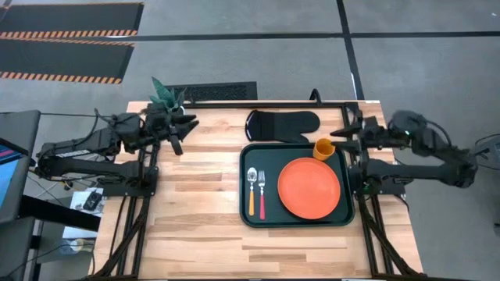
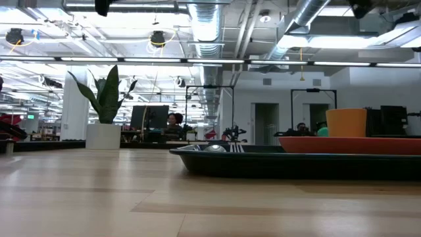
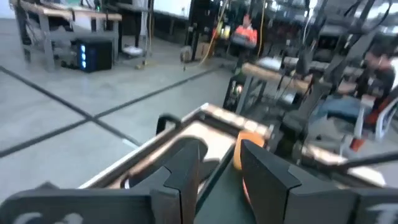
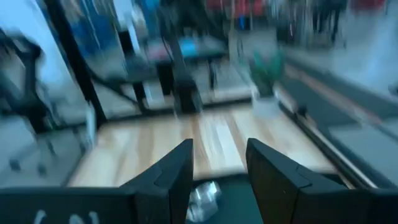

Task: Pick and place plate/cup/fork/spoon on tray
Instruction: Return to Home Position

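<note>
You're seeing plate (image 1: 309, 188), fork (image 1: 262, 194) and spoon (image 1: 251, 192) lying inside the tray (image 1: 244, 216), cup (image 1: 323, 148) sitting at its far right corner; left gripper (image 1: 181, 129) and right gripper (image 1: 344, 133) are hovering, narrowly parted, empty.

Ceiling strip lights (image 2: 164, 60) are shining evenly over the wooden table (image 1: 195, 226), casting only faint shadows. Both wrist views are smearing with motion blur, the right one worst. The low view's near table edge is going soft.

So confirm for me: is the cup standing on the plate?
No, in the high view the cup stands on the tray at its far corner, beside the plate, not on it.
</note>
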Robot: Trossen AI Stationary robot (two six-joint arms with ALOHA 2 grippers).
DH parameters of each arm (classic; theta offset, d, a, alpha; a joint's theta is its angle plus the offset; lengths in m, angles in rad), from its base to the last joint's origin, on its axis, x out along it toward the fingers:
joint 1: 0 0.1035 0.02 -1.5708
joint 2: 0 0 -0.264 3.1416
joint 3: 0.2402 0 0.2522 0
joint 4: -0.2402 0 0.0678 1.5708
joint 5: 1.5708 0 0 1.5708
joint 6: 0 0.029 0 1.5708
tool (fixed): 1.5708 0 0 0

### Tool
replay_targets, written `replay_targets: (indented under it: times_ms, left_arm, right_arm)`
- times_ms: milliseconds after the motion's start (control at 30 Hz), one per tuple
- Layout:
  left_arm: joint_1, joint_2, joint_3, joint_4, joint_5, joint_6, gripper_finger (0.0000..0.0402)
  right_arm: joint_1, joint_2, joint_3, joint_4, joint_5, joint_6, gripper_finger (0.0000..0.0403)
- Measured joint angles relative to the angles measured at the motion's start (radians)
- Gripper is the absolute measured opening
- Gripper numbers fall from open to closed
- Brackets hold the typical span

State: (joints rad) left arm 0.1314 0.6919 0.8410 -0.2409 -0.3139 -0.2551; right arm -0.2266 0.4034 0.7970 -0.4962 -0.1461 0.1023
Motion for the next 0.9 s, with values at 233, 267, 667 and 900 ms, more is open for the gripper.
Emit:
replay_targets:
  times_ms: [233,267,667,900]
  left_arm:
    - [0.000,-0.027,-0.240,0.176,0.061,-0.078,0.0103]
    - [0.001,-0.034,-0.285,0.222,0.074,-0.087,0.0103]
    - [0.001,-0.217,-0.697,0.553,0.104,-0.191,0.0103]
    - [0.001,-0.300,-0.805,0.552,0.058,-0.221,0.0103]
  right_arm:
    - [-0.007,-0.219,-0.292,0.251,0.001,0.082,0.0169]
    - [-0.007,-0.245,-0.321,0.267,0.002,0.085,0.0169]
    - [0.002,-0.393,-0.581,0.465,0.091,0.130,0.0172]
    - [0.003,-0.401,-0.738,0.632,0.093,0.204,0.0169]
